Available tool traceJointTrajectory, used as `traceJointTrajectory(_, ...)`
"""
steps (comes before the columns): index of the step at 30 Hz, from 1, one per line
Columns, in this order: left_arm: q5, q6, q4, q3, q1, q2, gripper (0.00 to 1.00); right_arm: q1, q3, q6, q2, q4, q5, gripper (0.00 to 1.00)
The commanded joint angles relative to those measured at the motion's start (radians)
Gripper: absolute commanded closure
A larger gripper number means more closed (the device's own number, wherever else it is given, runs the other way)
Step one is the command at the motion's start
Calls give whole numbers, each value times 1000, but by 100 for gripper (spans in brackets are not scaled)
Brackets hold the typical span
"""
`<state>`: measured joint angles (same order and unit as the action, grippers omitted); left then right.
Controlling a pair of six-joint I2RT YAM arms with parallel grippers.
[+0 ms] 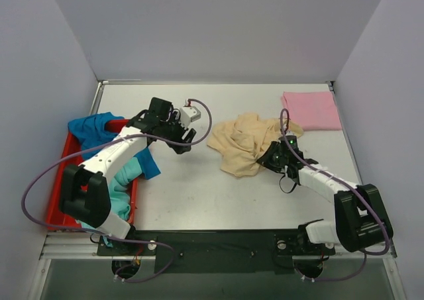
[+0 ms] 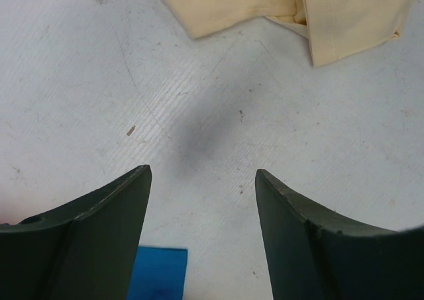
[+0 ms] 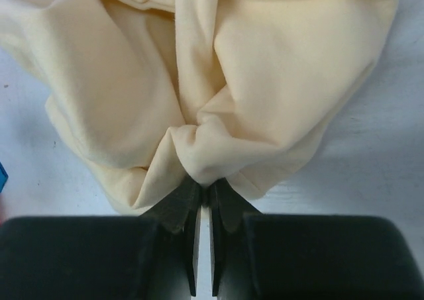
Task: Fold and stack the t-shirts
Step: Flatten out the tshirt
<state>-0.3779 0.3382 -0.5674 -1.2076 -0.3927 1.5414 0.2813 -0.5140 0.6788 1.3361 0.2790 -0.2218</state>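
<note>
At mid-table the beige t-shirt (image 1: 245,144) runs near-left to far-right, right gripper (image 3: 204,186) pinching it, left gripper (image 2: 202,173) agape.

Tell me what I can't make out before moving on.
Top view: the left arm covers most of the teal shirt in the red tray.
Right wrist view: folds of the beige shirt hide how much cloth the shut right gripper pinches.
Left wrist view: a blue patch is cut off by the bottom edge; unidentifiable.
</note>
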Motion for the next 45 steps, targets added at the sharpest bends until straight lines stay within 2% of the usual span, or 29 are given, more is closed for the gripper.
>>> traceJointTrajectory(1,97,132,108,3,-72,57,25,-8,-72,-97,-133,-108,30,100)
traceJointTrajectory(4,242,286,202,17,-179,124,24,-19,-110,-163,-251,-208,55,100)
traceJointTrajectory(5,253,386,281,25,-196,135,24,-21,-118,-179,-273,-237,47,100)
traceJointTrajectory(8,205,633,484,112,-244,161,22,-21,-164,-220,-328,-276,-7,100)
traceJointTrajectory(11,151,742,520,106,-258,225,21,-21,-187,-232,-336,-342,-22,100)
traceJointTrajectory(13,131,725,453,24,-262,290,22,-21,-187,-236,-334,-337,-22,100)
traceJointTrajectory(18,62,690,437,-21,-271,347,22,-34,-202,-245,-316,-336,-28,100)
traceJointTrajectory(23,97,633,446,-78,-284,427,26,-50,-218,-242,-299,-333,-28,100)
traceJointTrajectory(25,94,625,426,-95,-287,447,36,-62,-224,-242,-296,-331,-28,100)
traceJointTrajectory(26,85,611,422,-99,-287,451,47,-65,-225,-242,-295,-331,-28,100)
traceJointTrajectory(27,68,605,419,-99,-288,456,53,-74,-228,-243,-295,-331,-28,100)
traceJointTrajectory(29,66,598,406,-101,-294,459,79,-89,-234,-245,-293,-334,-33,100)
traceJointTrajectory(30,76,587,405,-105,-296,460,100,-94,-239,-245,-293,-339,-36,100)
traceJointTrajectory(34,204,477,471,-110,-264,398,100,-136,-306,-274,-302,-402,-42,100)
traceJointTrajectory(36,250,426,485,-127,-218,297,100,-157,-369,-301,-304,-449,-45,100)
traceJointTrajectory(38,251,372,477,-154,-152,217,100,-169,-437,-352,-304,-503,-42,100)
traceJointTrajectory(41,203,326,375,-214,-42,123,100,-172,-535,-398,-299,-557,-47,100)
traceJointTrajectory(45,168,360,284,-239,46,-3,100,-171,-661,-440,-272,-593,-134,100)
